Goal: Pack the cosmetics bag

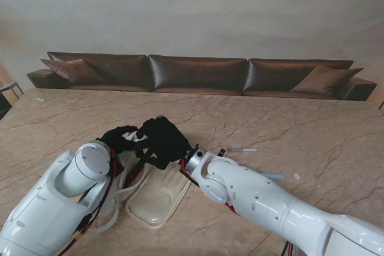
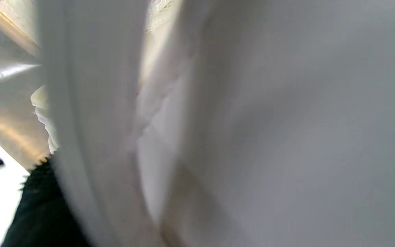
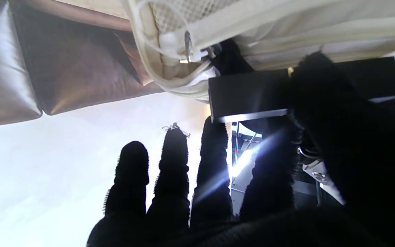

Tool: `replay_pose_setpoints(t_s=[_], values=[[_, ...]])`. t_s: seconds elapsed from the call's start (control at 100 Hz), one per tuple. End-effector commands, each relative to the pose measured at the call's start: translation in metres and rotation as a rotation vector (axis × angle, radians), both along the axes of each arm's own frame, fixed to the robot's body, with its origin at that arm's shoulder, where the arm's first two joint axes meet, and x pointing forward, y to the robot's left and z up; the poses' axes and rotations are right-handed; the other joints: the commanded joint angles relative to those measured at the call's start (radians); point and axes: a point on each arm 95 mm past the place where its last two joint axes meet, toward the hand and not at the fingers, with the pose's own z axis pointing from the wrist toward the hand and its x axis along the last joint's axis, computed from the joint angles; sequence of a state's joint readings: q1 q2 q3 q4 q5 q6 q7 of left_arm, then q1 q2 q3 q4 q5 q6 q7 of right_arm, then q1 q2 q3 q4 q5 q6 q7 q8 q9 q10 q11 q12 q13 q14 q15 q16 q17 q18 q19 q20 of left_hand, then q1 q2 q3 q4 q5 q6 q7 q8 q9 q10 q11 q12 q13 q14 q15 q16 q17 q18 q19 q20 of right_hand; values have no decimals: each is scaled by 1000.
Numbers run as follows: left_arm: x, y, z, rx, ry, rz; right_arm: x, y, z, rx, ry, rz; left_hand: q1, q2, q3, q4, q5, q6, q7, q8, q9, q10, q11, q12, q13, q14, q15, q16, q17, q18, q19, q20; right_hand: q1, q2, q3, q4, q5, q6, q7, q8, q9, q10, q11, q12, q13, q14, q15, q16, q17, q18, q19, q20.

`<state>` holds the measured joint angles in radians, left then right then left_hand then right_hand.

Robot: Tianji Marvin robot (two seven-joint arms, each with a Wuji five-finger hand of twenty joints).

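A lot is hard to see here. The left wrist view is almost all blurry cream cloth, pressed right up to the camera, so the cosmetics bag point(image 2: 252, 120) fills it. Only a dark bit of the left hand point(image 2: 43, 209) shows in one corner. From this view I cannot tell if its fingers are apart or together.

From the stand's view, the cosmetics bag point(image 1: 157, 195) lies on the table point(image 1: 312, 130), near me and a little to the left. Its far end is hidden under both black hands. The left hand point(image 1: 120, 139) sits at the far left edge of the bag, but its fingers are too dark to make out. The right hand point(image 1: 163, 141) is just beside it, over the far end of the bag.

The right wrist view shows more. The right hand point(image 3: 197, 192) has four fingers point(image 3: 132, 171) held straight and a little apart, holding a flat black thing between them and the thumb. The bag's zipper pull point(image 3: 188, 48) shows there too, and the flat black thing point(image 3: 249, 96) is next to the bag's edge.

Only the stand's view shows the small things on the table to the right: a thin pen-like stick point(image 1: 243, 149) and a pale blue stick point(image 1: 273, 175), well apart from the bag. A brown sofa point(image 1: 198, 73) runs along the far side.
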<state>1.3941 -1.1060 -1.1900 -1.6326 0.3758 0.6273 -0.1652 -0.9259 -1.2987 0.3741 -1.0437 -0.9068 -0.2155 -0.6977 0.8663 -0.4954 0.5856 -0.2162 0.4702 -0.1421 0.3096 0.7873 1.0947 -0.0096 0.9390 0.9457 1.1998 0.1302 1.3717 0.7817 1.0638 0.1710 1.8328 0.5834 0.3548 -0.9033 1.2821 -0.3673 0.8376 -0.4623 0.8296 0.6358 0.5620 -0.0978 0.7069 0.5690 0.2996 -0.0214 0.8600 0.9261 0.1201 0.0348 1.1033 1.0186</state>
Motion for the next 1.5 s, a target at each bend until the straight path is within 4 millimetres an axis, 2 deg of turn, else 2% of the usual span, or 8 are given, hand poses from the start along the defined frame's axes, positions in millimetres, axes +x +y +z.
replay_pose_setpoints(t_s=[0.0,0.42,0.64,0.76,0.99,1.16,1.27,1.49], values=[[-7,-10,-6,-18,32,-20,1,14,10,20,-5,26,58,109,76,19,126,29,820,32,47,-153,52,6,70,-4,137,42,24,-57,238,-3,40,95,-2,55,66,-66,91,15,-40,10,-16,-14,-30,-16,12,3,-8,-23,11,0],[-11,-15,-4,-44,49,-27,9,31,-7,-25,23,105,58,107,82,20,127,40,818,23,50,-150,50,1,71,-9,133,39,24,-57,238,-3,53,68,-25,27,90,-103,94,-41,-51,2,-9,-41,-33,-26,-1,-17,-4,-20,7,-8],[-11,-14,-3,-57,51,-22,9,28,-12,-72,38,129,58,105,84,20,129,40,820,23,50,-148,51,-1,71,-6,135,38,24,-57,238,-3,54,-49,-7,-27,0,-14,97,-265,-31,6,-30,-72,-16,-19,-6,-35,4,-10,5,-14],[-12,-14,-4,-57,51,-22,9,25,-14,-88,55,125,57,105,85,20,128,39,820,22,50,-150,50,-2,71,-6,135,38,24,-57,238,-3,-33,-18,31,169,-66,132,-124,-179,-51,15,-45,-85,-30,-14,-16,-38,-7,-8,-5,-18],[-12,-14,-6,-64,57,-18,8,18,-12,-104,67,117,56,104,86,20,128,39,821,22,50,-149,51,-2,71,-7,135,37,24,-57,238,-3,-100,-56,26,156,-163,187,-198,-183,-72,21,-64,-101,-28,-12,-31,-46,-7,-4,-16,-22],[-13,-11,-5,-68,57,-13,5,-5,0,-58,108,25,56,103,89,20,129,40,821,22,52,-148,52,-3,71,-7,137,37,24,-57,238,-3,-75,94,-19,179,-85,173,-152,-153,96,13,-56,-107,193,15,-83,-69,137,26,30,-6],[-13,-9,-5,-66,57,-9,4,-27,9,-45,141,-36,56,101,90,20,128,41,820,21,52,-147,52,-3,71,-6,138,37,24,-57,238,-3,-11,78,-48,10,-48,101,5,-276,318,-28,-41,-65,503,7,-98,-42,394,63,120,-2],[-14,-8,-5,-86,54,4,4,-71,12,-60,278,-125,54,96,98,19,132,54,812,5,59,-139,43,-11,71,-1,141,37,24,-57,238,-3,58,110,-43,15,61,72,153,-389,555,-15,-21,-17,773,25,-23,-1,649,67,334,-34]])
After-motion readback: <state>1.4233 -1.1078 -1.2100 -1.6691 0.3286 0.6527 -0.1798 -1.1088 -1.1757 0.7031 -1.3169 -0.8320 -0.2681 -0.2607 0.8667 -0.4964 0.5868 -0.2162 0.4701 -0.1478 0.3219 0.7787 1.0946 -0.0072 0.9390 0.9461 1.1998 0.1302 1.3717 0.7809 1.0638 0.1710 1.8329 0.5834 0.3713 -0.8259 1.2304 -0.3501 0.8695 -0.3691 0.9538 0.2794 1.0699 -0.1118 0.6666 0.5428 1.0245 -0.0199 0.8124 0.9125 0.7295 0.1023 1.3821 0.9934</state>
